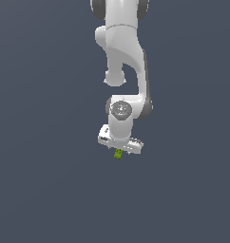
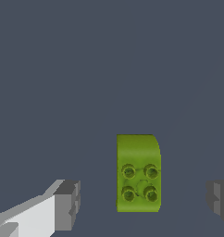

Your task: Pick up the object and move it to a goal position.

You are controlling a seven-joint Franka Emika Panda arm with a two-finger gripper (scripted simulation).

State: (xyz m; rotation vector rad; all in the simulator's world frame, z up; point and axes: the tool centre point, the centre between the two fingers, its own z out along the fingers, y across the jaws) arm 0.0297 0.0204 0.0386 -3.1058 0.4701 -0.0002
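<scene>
The object is a small yellow-green block with several darker round studs on its face. In the wrist view it lies on the grey floor between my two fingers, touching neither. One grey fingertip and the other stand far apart, so my gripper is open. In the exterior view the object peeks out just below the white hand, and the gripper hangs directly over it with its fingers mostly hidden by the hand.
The white arm reaches down from the exterior view's top. A plain dark grey floor surrounds everything.
</scene>
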